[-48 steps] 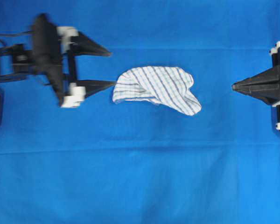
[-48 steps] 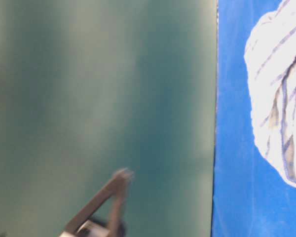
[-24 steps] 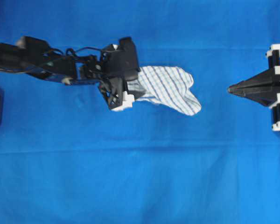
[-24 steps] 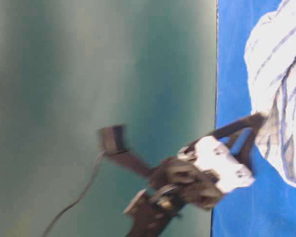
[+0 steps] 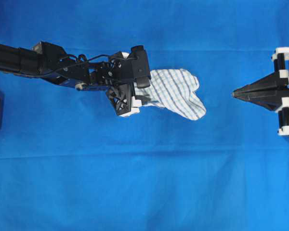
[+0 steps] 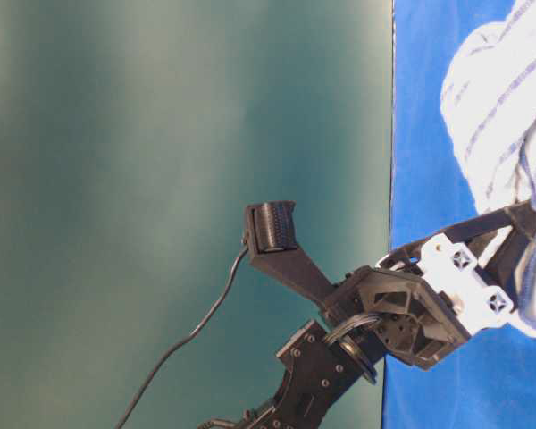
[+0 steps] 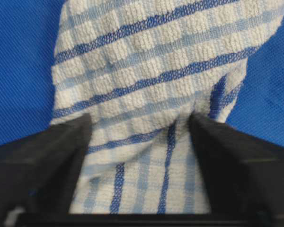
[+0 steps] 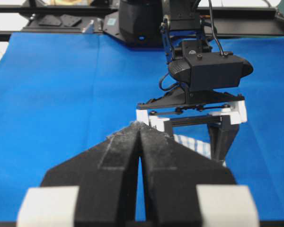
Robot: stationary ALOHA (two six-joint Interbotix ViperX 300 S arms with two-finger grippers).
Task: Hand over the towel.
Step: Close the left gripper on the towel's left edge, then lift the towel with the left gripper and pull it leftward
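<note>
Overhead view: left gripper (image 5: 135,94), fingers narrowing around the checked towel (image 5: 176,91), appears mid-grasp; next likely lift toward the pinched-shut right gripper (image 5: 236,93).

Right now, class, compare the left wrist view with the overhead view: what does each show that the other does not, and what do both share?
Only the left wrist view shows the towel's woven texture bunched between the two dark fingers. Only the overhead view shows the right gripper, fingers together, waiting apart from the towel, and the whole left arm. Both show the checked towel on the blue cloth at the left gripper.
</note>
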